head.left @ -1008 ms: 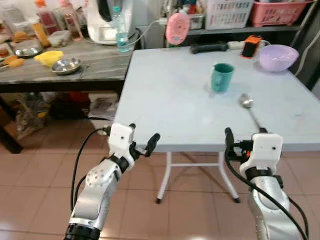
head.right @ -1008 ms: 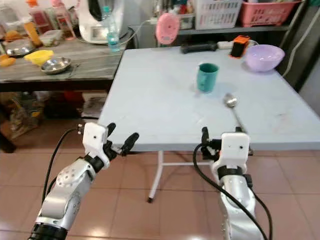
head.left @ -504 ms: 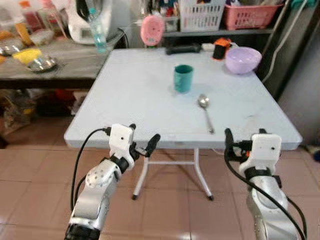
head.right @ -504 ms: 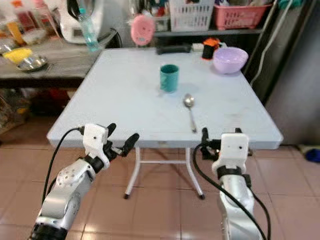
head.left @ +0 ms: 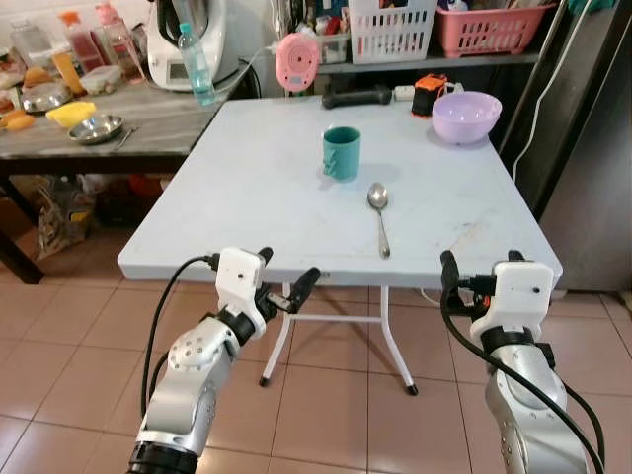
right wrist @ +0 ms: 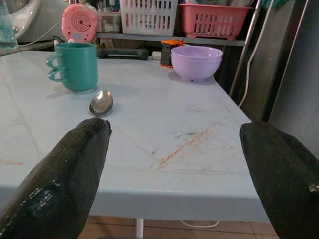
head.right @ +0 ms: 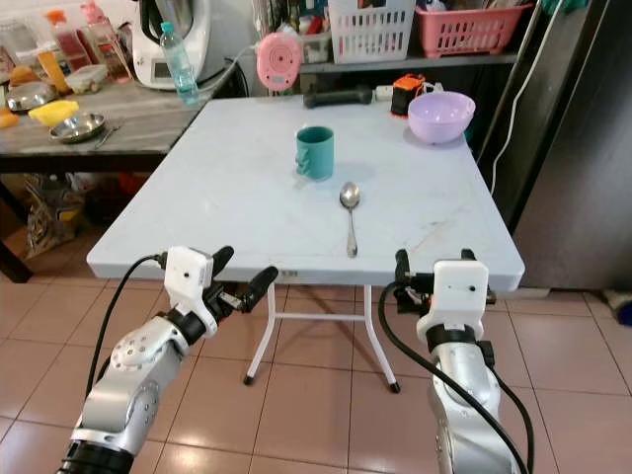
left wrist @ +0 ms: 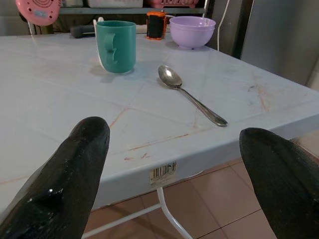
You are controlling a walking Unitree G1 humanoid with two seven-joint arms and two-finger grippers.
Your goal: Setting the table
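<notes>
A: Left wrist view has the left gripper (left wrist: 174, 179) with fingers spread wide, nothing held. Right gripper (right wrist: 174, 174) likewise apart and empty. Both hang just short of the white table (head.left: 247, 197), at its near edge.

B: Items?

A: One green mug (head.left: 342, 153), one spoon (head.left: 379, 215) just in front of it, one lilac bowl (head.left: 465, 116) at the far right corner.

B: Risks?

A: Spoon lies flat, so fingers could skid off it. Reaching past it might knock the mug.
</notes>
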